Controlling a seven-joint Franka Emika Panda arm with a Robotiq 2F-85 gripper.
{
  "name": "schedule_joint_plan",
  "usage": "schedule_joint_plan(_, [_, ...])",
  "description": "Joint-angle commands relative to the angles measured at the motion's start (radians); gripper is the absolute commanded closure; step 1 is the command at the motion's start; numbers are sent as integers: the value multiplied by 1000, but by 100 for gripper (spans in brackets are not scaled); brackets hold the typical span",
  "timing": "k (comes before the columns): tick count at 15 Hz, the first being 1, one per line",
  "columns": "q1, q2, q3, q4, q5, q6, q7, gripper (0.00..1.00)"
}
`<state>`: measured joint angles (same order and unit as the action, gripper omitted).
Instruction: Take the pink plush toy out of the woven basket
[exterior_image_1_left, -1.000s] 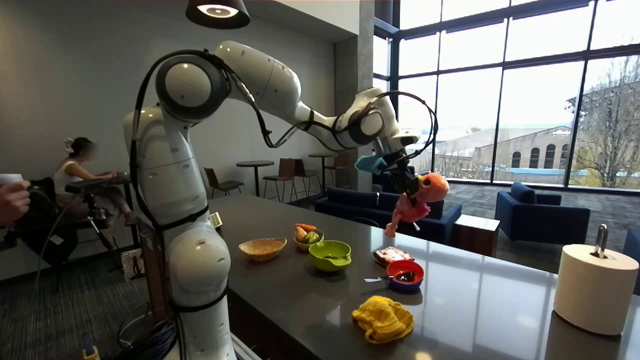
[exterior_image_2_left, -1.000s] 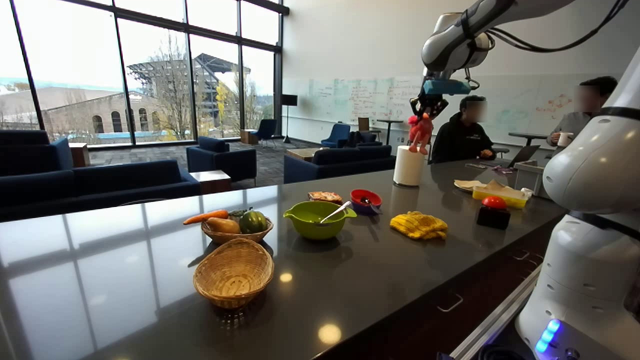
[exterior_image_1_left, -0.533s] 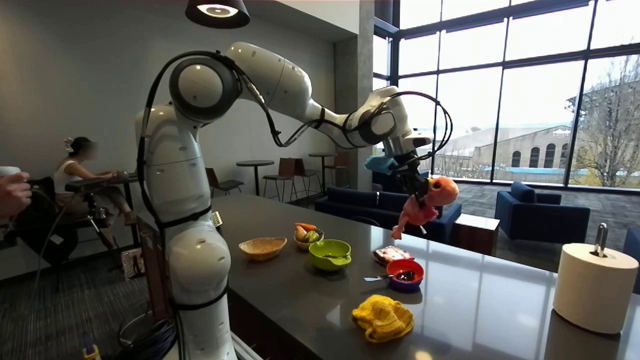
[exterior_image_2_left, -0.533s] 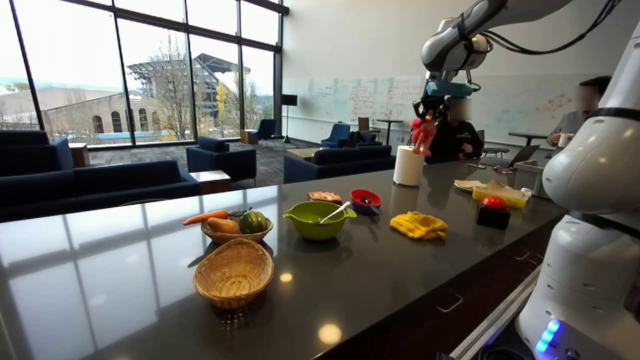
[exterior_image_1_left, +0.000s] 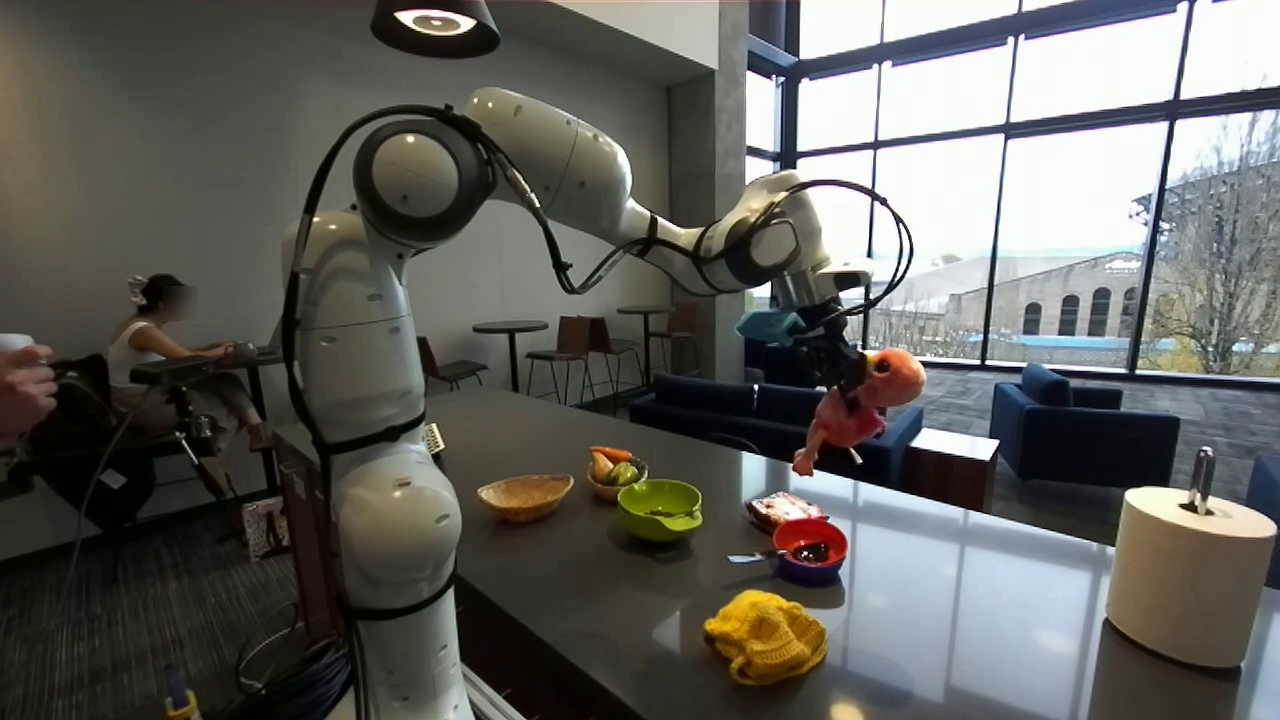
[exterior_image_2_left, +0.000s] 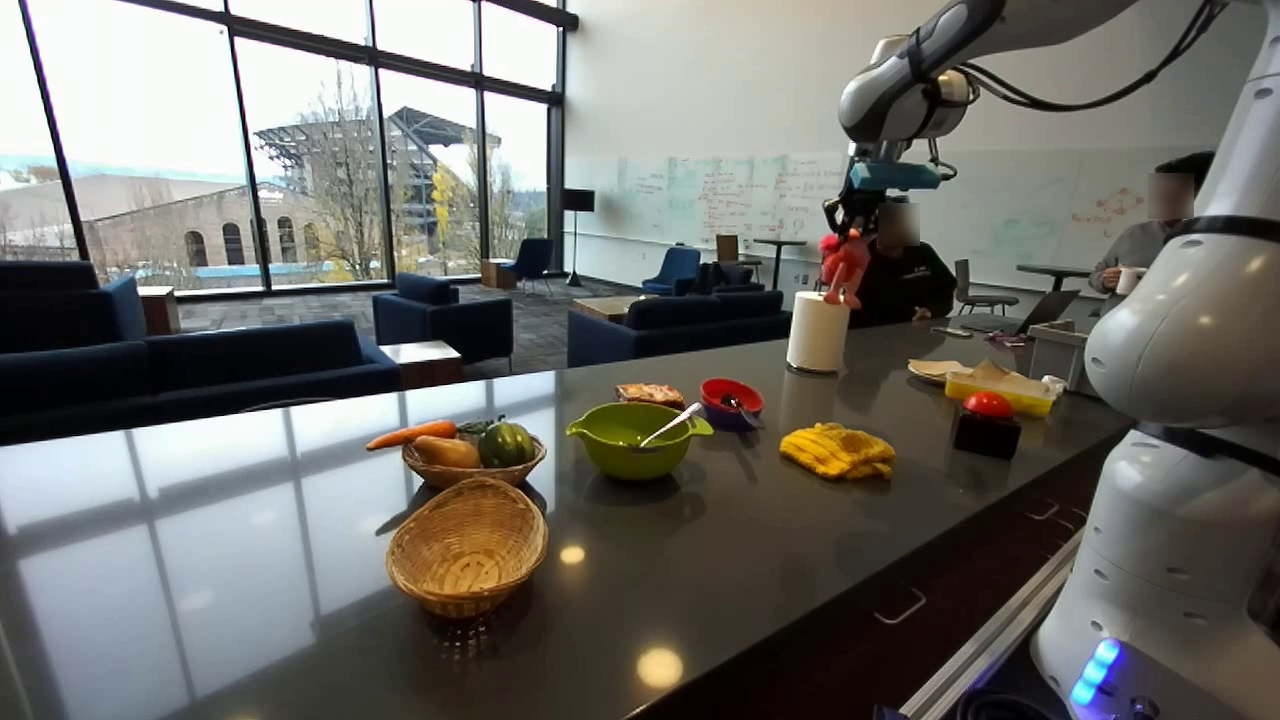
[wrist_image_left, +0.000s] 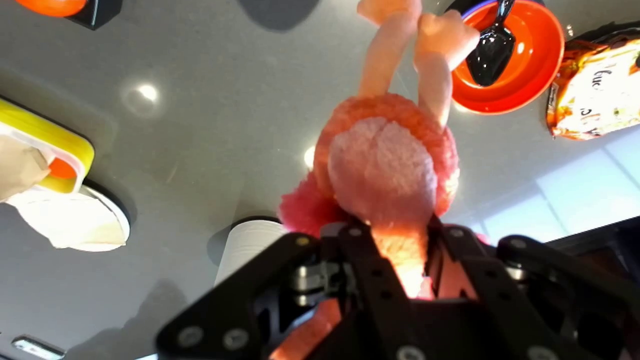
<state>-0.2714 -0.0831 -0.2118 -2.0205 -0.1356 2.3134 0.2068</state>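
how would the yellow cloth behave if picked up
The yellow cloth would probably sag limply, since it lies crumpled in folds. Its coarse, knit-looking texture suggests little slipping. Rolling seems unlikely, given its low heap.

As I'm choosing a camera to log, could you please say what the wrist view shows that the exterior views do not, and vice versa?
Only the wrist view: partly readable lettering on the packet.
Only the exterior views: the woven basket, vegetable basket, green bowl and yellow cloth.
Shared: the gripper shut on the pink plush toy, the packet, red bowl and paper roll.
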Motion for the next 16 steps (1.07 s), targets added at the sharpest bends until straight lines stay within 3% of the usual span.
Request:
schedule_joint_plan(1, [3,7,-12,30,-12,-17,-17,94])
schedule_joint_plan(4, [3,4,-12,30,-17,-17,-8,94])
schedule_joint_plan(5, [7,3,-11,12,1,-4,-4,75])
schedule_joint_plan(16, [7,3,-11,13,0,-4,-4,75])
